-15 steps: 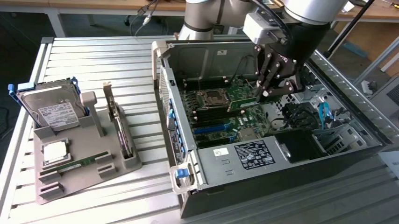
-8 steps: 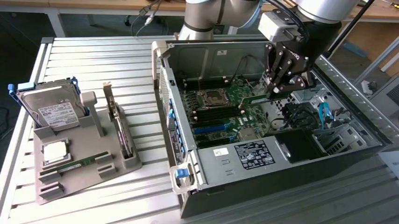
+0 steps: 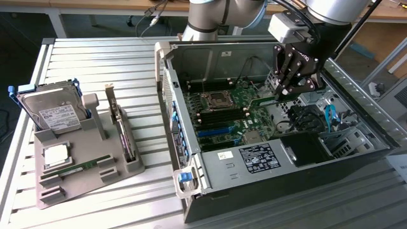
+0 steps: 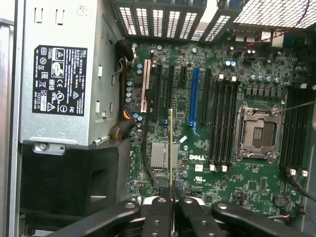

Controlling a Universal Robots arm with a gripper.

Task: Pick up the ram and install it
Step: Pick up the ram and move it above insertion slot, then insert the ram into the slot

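Slatted table carries the open case, and above its motherboard the gripper pinches the ram edge-on, mid-board.

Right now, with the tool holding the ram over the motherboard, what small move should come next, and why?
Probably a sideways shift toward the black memory slots beside the processor socket: the ram, gripped edge-on by the tool, hangs parallel to them but over the expansion slots.
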